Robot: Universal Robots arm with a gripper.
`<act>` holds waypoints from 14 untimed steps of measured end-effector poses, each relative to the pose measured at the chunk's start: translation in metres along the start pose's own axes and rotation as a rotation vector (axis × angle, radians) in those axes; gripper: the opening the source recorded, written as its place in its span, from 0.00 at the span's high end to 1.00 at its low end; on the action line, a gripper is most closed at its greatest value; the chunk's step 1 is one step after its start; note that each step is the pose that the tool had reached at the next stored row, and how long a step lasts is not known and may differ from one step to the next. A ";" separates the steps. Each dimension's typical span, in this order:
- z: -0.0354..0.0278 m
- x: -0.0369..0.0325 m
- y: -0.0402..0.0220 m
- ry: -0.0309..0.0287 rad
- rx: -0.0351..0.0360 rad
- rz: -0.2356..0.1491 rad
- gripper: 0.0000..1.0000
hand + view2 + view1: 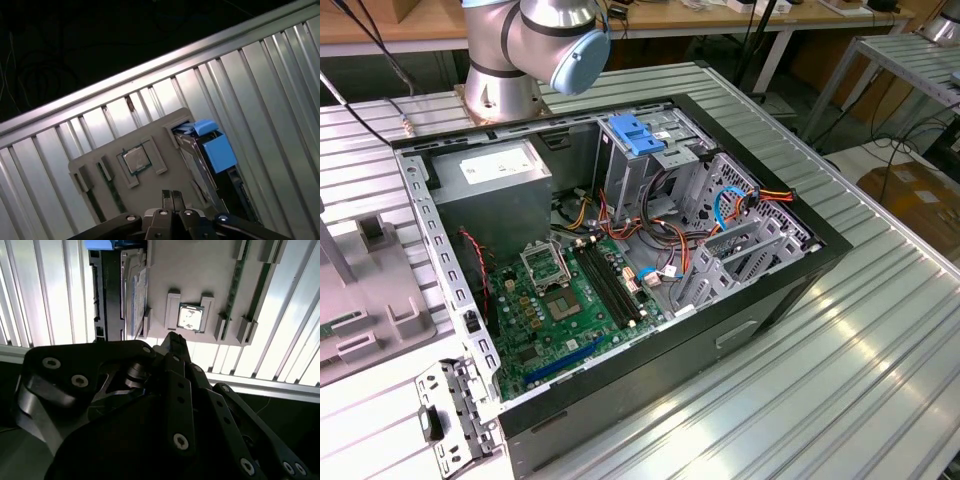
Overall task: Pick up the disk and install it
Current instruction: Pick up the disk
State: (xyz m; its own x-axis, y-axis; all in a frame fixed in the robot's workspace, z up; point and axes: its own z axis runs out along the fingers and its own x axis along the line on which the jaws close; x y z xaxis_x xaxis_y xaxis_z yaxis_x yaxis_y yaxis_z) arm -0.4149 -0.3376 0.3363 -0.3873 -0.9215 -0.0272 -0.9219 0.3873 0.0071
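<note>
Nearest in the second wrist view, the gripper (172,338) has its fingertips pressed together on nothing, and its dark body hides whatever lies under it. Just past the tips, a grey holder (200,270) rests on the ribbed metal table (50,295). The disk (137,295) stands on edge in the holder's end slot, its far end cut off by the frame. A processor chip (191,318) lies flat beside it. In the exterior view, the open computer case (770,290) lies in the middle, and the arm (555,45) is cropped at the top.
</note>
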 end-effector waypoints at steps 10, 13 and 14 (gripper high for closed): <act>0.0000 0.0000 0.0000 0.0005 -0.0020 -0.074 0.89; 0.0000 0.0000 0.0000 0.0008 -0.0030 -0.110 0.89; 0.0000 0.0000 0.0000 0.0009 -0.0034 -0.124 0.89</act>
State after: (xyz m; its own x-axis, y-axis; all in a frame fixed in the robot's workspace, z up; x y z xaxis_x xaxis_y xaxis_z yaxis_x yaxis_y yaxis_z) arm -0.4149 -0.3376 0.3363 -0.2707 -0.9623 -0.0272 -0.9627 0.2706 0.0071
